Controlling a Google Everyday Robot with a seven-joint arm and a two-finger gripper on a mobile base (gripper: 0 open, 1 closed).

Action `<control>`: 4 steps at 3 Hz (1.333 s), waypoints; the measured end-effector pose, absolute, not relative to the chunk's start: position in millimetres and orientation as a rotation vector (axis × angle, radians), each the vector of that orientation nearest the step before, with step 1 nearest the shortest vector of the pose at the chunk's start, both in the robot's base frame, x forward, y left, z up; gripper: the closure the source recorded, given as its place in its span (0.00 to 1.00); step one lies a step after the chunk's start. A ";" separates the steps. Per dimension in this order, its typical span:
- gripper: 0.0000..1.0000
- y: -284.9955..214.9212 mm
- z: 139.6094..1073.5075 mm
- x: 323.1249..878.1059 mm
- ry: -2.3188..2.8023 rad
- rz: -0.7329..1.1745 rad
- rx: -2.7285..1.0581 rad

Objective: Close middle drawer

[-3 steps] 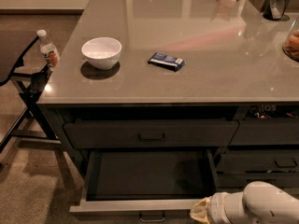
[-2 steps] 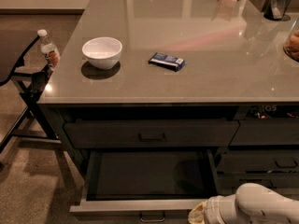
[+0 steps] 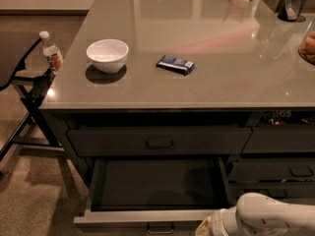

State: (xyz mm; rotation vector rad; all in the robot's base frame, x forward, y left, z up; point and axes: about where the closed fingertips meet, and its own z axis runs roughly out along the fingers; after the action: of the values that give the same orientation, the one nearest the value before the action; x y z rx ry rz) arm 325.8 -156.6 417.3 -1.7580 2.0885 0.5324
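Observation:
The middle drawer (image 3: pixel 147 215) is pulled far out below the shut top drawer (image 3: pixel 160 140). Its pale top rim runs along the bottom of the camera view, and its dark box interior (image 3: pixel 157 183) holds nothing I can see. Its small dark bar handle (image 3: pixel 160 227) shows at the bottom edge of the view. My gripper (image 3: pixel 205 227) is at the bottom right, right by the drawer front's right end and mostly cut off by the frame. The white arm (image 3: pixel 268 214) stretches behind it to the right.
On the grey countertop (image 3: pixel 197 90) sit a white bowl (image 3: pixel 107 55) and a dark blue packet (image 3: pixel 176 64). A water bottle (image 3: pixel 50 51) stands on a folding stand at the left. More shut drawers (image 3: pixel 283 140) fill the cabinet's right side.
My gripper and arm have moved slightly left and down along the drawer front's right end. The drawer has not visibly moved.

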 end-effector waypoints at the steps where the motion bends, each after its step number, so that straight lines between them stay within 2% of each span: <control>1: 1.00 -154.0 407.2 331.0 2.103 0.519 -1.756; 2: 0.81 -153.8 407.2 331.2 2.103 0.518 -1.756; 4: 0.34 -153.8 407.1 331.2 2.103 0.518 -1.756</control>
State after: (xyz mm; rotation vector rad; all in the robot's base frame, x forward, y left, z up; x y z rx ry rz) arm 331.2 -153.8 407.1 -1.7562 2.1028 0.5185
